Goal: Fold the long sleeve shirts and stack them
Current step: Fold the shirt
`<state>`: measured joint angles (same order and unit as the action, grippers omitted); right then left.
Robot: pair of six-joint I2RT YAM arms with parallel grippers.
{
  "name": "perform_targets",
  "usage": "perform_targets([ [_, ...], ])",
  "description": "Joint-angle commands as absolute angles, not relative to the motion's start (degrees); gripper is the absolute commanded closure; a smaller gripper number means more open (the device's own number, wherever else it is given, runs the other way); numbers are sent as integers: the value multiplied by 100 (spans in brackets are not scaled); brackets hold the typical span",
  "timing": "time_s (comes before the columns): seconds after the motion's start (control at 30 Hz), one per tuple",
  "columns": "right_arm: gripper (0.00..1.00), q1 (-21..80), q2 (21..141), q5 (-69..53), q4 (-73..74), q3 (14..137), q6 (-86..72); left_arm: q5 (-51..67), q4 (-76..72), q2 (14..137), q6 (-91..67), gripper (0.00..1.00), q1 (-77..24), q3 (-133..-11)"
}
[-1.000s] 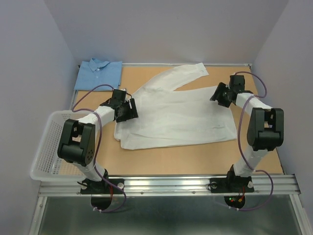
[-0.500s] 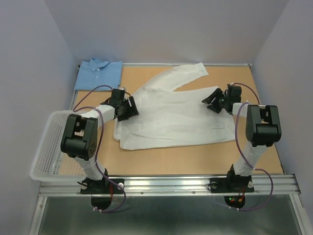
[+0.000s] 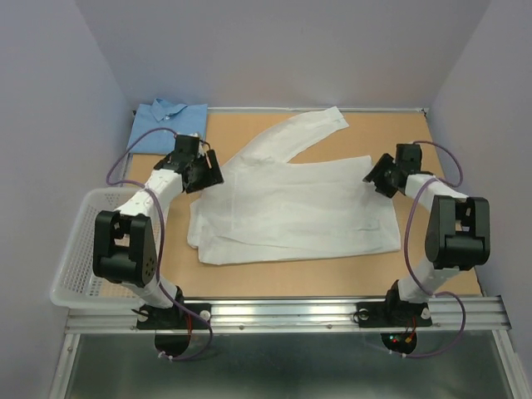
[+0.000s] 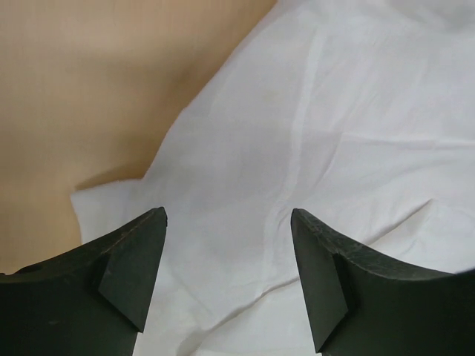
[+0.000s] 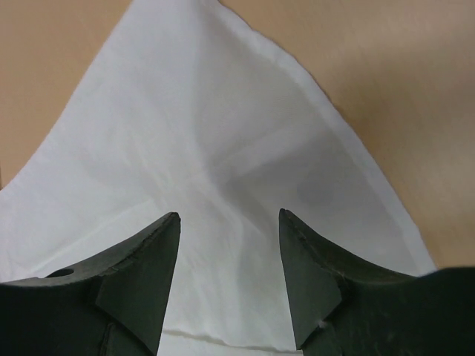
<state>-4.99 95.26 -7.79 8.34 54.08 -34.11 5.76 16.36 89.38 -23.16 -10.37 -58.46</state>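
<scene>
Top external view, taking the white shirt (image 3: 291,208) as the reference: it lies spread flat across the middle of the table (image 3: 440,266), its body running left to right. One sleeve (image 3: 307,133) reaches away from the body toward the far edge. The near-left edge of the body shows doubled layers of cloth.

Well to the left of the white shirt, a white mesh basket (image 3: 79,249) sits at the table's left side, apart from the cloth. Beyond the white shirt's far-left corner lies the light blue shirt (image 3: 169,125), folded into a small rectangle with its collar on top. It does not touch the white one.

The left gripper (image 3: 202,170) is at the white shirt's far-left edge, close to where the sleeve leaves the body. In the left wrist view its jaws stand wide apart with nothing between them. White cloth fills the gap below, and bare table shows off to one side. Whether the tips touch the fabric I cannot tell.

The right gripper (image 3: 378,174) is at the white shirt's far-right corner. In the right wrist view its jaws are also parted and hold nothing. That corner of the shirt lies flat beneath them, with bare table on either side of it. Contact with the cloth cannot be made out there either.
</scene>
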Motion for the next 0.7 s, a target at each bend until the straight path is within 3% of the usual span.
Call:
perform_targets([
  [0.0, 39, -536, 9413, -413, 1291, 6511, -2550, 45, 1898, 8920, -1416, 23, -1020, -7223],
  [0.17, 39, -536, 9974, -553, 1617, 7512, -1874, -273, 1960, 9587, -924, 26, -1020, -7874],
  [0.53, 39, -545, 10986, -352, 1687, 8332, -1239, 746, 1846, 11030, -158, 33, -1151, -8754],
  [0.67, 39, -545, 11188, -641, 1688, 8472, -1301, 826, 1828, 11311, -158, 41, -1239, -8868],
])
